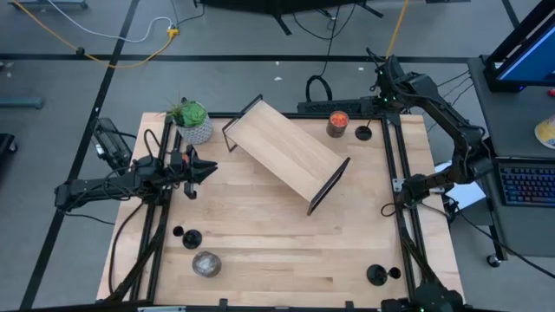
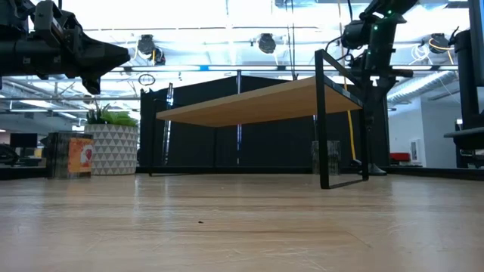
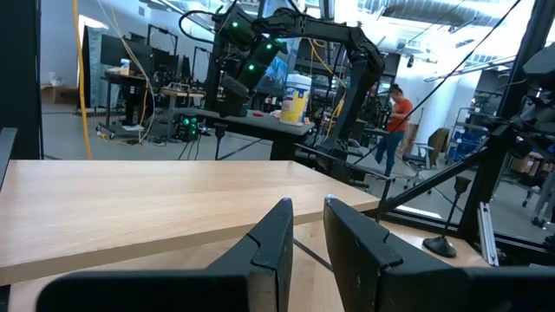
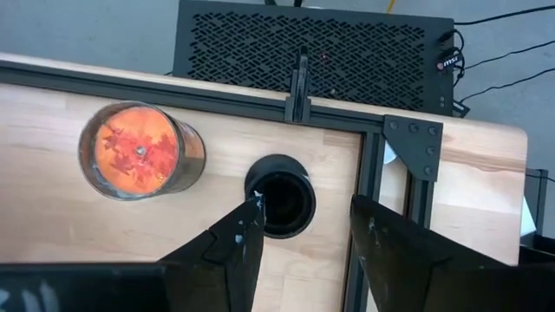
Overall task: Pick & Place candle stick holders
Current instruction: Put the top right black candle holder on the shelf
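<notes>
Right wrist view: the right gripper (image 4: 302, 227), jaws released, hangs directly above an upright candle stick holder (image 4: 280, 196) standing just beside the orange jar (image 4: 141, 150), stem axis vertical, cup between the jaws.

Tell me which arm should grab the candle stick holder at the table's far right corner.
Right. The right gripper hangs open directly above that candle stick holder, beside the orange jar. The left gripper is across the table, near the potted plant.

both arms matte black w/ green leds; end effector (image 4: 299, 230) fingers black, wedge-shaped.
</notes>
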